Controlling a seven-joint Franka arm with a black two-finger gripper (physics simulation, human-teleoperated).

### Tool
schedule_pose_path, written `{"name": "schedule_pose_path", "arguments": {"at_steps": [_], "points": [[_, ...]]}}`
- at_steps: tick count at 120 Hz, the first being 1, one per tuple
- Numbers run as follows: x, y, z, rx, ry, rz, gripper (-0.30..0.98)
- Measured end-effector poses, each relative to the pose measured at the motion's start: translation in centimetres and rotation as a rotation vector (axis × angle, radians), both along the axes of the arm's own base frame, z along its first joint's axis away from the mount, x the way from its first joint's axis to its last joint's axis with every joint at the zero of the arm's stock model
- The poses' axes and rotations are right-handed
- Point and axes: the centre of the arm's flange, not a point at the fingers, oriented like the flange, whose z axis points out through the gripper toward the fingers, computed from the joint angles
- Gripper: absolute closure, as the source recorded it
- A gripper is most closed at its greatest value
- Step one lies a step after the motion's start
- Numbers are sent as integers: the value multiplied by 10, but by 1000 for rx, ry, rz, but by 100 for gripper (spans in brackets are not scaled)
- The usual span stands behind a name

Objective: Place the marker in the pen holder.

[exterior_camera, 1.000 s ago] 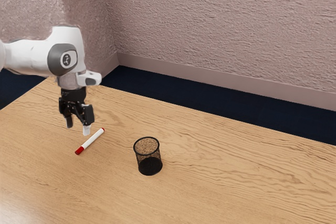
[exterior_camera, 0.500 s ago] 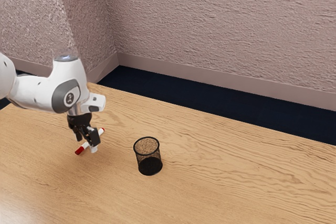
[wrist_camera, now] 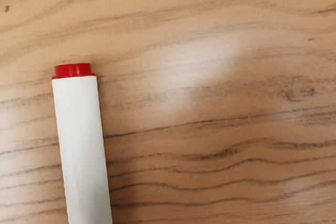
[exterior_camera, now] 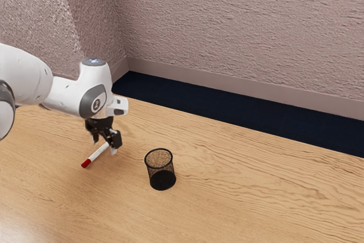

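Marker [wrist_camera: 84,145] lying on the wood table [wrist_camera: 210,30], seen close up; white barrel [wrist_camera: 86,182] w/ a red end [wrist_camera: 72,70], stepped, i.e. a narrower plug on a slightly wider rim; the barrel's other end runs out of view; thin dark shadow [wrist_camera: 107,166] along one side of it. Table is lt. brown w/ darker, wavy grain, running approx. crosswise to the marker; pale glare patch [wrist_camera: 205,66] beside the marker, well apart from it; small dark knot [wrist_camera: 299,92] farther off, same side; tiny dark speck [wrist_camera: 7,9] past the red end, opp. side.
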Motion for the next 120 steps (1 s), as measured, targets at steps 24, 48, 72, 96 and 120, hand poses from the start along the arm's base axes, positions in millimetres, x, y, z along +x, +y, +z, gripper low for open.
{"name": "schedule_pose_path", "arguments": {"at_steps": [24, 48, 72, 96, 120], "points": [[1, 23, -19, -19, 11, 60, 2], [3, 27, -20, -36, -4, 66, 3], [8, 25, -19, -35, -24, 19, 11], [7, 29, -24, -45, -27, 4, 23], [7, 34, -27, -48, -26, -9, 44]]}}
